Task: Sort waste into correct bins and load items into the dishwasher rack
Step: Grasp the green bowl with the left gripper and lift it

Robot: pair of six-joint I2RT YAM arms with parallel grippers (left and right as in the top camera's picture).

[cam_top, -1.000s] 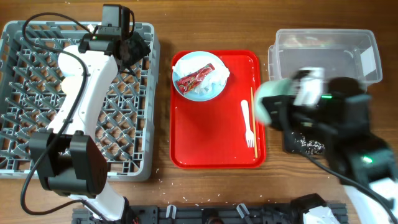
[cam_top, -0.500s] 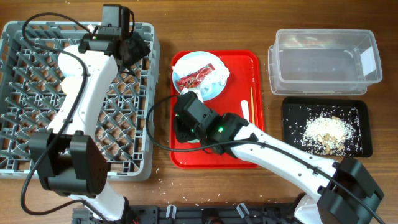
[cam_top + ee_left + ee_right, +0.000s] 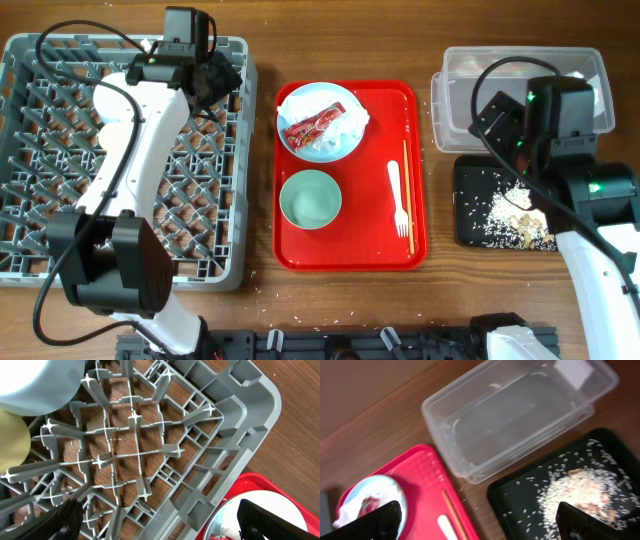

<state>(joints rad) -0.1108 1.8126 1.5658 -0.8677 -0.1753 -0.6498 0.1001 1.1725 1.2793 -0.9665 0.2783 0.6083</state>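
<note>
The mint-green bowl (image 3: pixel 310 199) stands upright on the red tray (image 3: pixel 350 240), below the pale blue plate (image 3: pixel 325 148) that holds the red-and-white wrapper (image 3: pixel 311 124) and the napkin (image 3: pixel 352 122). The white fork (image 3: pixel 397 195) and the chopstick (image 3: pixel 407 195) lie at the tray's right. My right gripper (image 3: pixel 497 122) (image 3: pixel 480 527) hangs open and empty between the clear tub (image 3: pixel 520 85) and the black tray (image 3: pixel 475 225), which holds rice scraps (image 3: pixel 510 205). My left gripper (image 3: pixel 218 78) (image 3: pixel 167 522) hangs open and empty over the grey rack's (image 3: pixel 60 150) far right corner.
In the left wrist view a pale round dish (image 3: pixel 40 385) and a yellowish round thing (image 3: pixel 10 435) sit in the rack. Loose rice grains (image 3: pixel 255 290) lie on the wooden table near the front edge. The black frame (image 3: pixel 340 345) runs along the front.
My right arm carried the mint-green bowl from the black tray to the red tray, opened, left it there, and swung back to the right. The left arm has not moved.
</note>
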